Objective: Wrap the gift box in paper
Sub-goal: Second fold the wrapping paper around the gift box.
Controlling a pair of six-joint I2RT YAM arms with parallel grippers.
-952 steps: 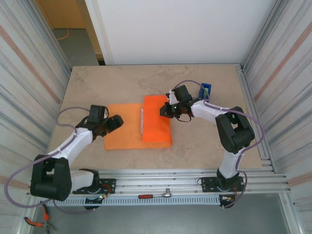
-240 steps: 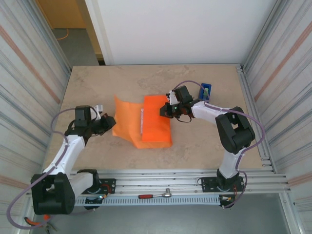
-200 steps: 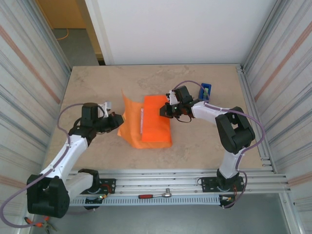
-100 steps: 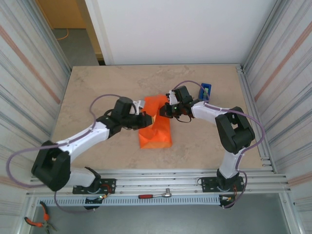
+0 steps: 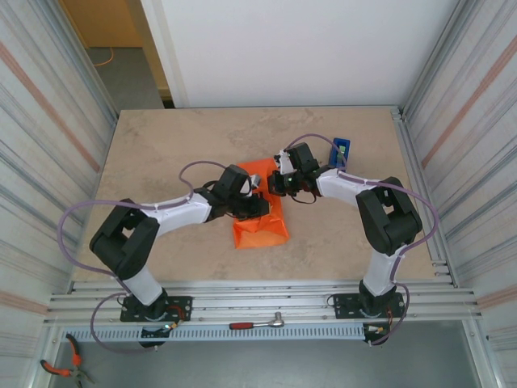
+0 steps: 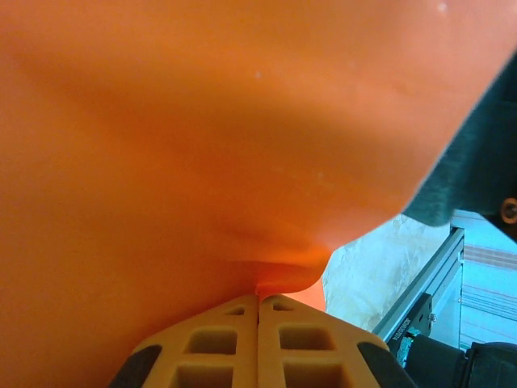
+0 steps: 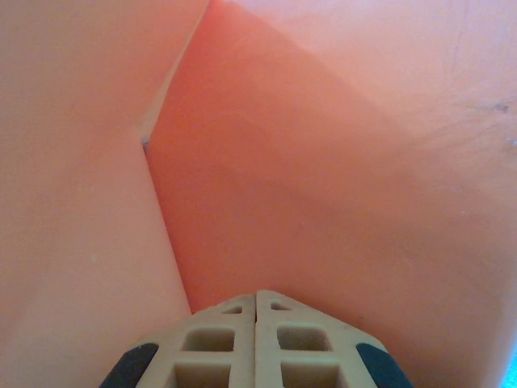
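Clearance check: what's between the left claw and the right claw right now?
In the top view, the orange paper, folded up into a ridge, lies between the left claw and the right claw. Both wrist views show it against the shut fingertips.

On beige marbled tabletop, bunched bright orange paper sheet, left gripper and right gripper touching it, blue tape dispenser nearby

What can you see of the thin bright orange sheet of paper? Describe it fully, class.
The thin bright orange sheet of paper is plain, unprinted and matte. It lies folded over itself in a humped, creased bundle at the middle of the beige marbled tabletop. The left gripper, shut, seems to pinch a curled fold of it. The right gripper, also shut, has its tips against the upper part of the bundle.
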